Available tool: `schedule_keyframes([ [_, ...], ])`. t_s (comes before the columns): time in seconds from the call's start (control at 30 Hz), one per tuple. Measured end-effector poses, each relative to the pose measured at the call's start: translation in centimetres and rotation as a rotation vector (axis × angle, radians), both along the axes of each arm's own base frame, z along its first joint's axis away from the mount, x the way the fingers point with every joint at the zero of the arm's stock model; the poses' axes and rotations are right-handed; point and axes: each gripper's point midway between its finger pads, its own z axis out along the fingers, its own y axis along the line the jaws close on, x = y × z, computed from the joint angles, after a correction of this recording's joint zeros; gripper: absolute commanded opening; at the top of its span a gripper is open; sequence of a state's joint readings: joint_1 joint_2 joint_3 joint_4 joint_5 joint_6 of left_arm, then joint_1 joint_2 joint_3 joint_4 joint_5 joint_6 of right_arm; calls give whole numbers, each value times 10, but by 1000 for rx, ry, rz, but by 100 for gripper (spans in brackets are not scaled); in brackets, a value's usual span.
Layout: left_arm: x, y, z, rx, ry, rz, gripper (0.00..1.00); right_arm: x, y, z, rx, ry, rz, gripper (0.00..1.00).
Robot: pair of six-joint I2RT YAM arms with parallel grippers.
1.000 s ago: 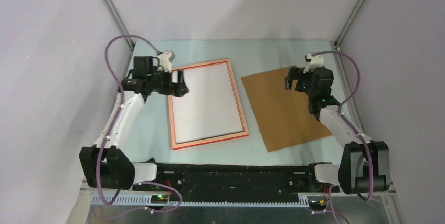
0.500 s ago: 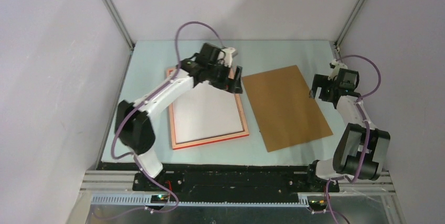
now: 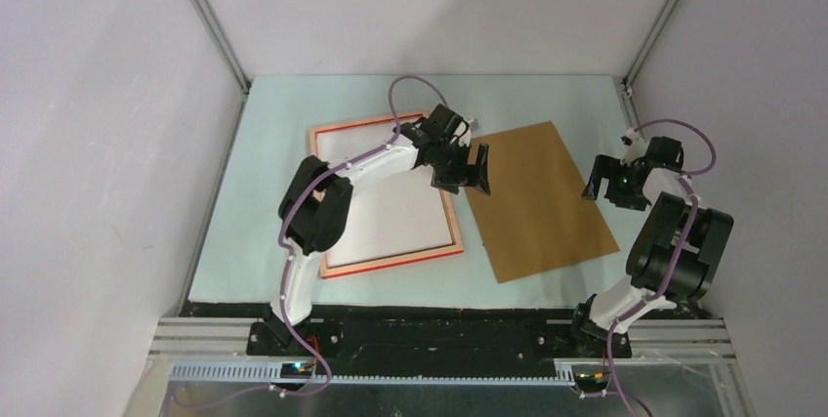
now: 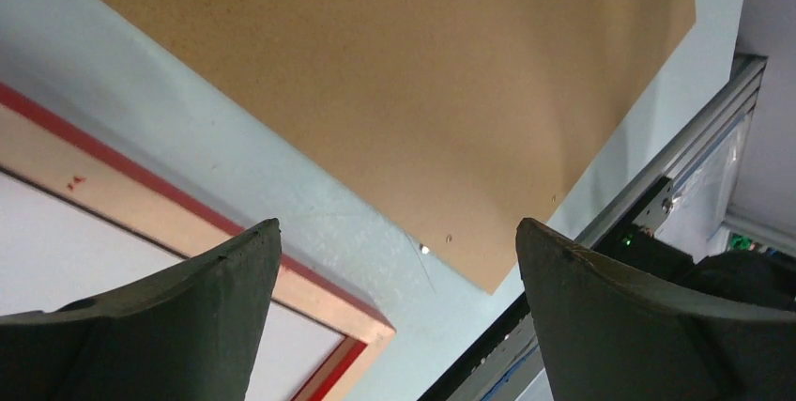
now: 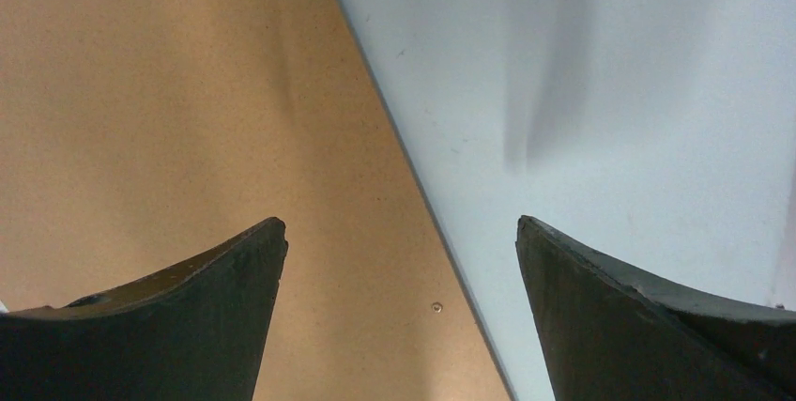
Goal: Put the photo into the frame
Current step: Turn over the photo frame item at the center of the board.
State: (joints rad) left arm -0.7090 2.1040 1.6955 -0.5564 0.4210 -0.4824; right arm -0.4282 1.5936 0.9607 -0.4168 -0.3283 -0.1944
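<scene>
The frame [image 3: 391,260] lies flat left of centre, pale wood back edges up with a red rim, and it shows in the left wrist view [image 4: 103,174]. A white sheet [image 3: 386,197] fills its opening; no printed landscape side of the photo shows. My left gripper [image 3: 476,168] is open and empty, above the gap between the frame's right edge and the brown backing board [image 3: 537,197]; in its own view [image 4: 395,232] the jaws stand wide apart. My right gripper [image 3: 598,186] is open and empty at the board's right edge [image 5: 402,223].
The brown backing board [image 4: 422,72] lies flat right of the frame, tilted, and also shows in the right wrist view [image 5: 188,119]. All rest on a pale blue mat [image 3: 273,144]. Grey walls with metal rails [image 3: 210,21] close in the sides and back.
My left arm has swung right across the frame, from its left edge to its right edge. My right gripper has drawn back right, off the board to its right edge.
</scene>
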Motion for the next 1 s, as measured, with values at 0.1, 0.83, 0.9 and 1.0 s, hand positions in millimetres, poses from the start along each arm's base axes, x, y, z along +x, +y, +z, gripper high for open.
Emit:
schedule_keyframes([
  [0.1, 3, -8, -11, -1, 34, 30, 100, 2, 0, -6, 29, 11, 21, 95],
  [0.83, -12, -26, -50, 66, 110, 111, 100, 47, 33, -16, 133, 31, 149, 92],
  [0.9, -12, -28, -50, 63, 109, 110, 100, 47, 33, -16, 136, 36, 149, 92],
  [1.0, -13, -32, -50, 52, 114, 108, 100, 47, 34, -17, 139, 45, 152, 92],
])
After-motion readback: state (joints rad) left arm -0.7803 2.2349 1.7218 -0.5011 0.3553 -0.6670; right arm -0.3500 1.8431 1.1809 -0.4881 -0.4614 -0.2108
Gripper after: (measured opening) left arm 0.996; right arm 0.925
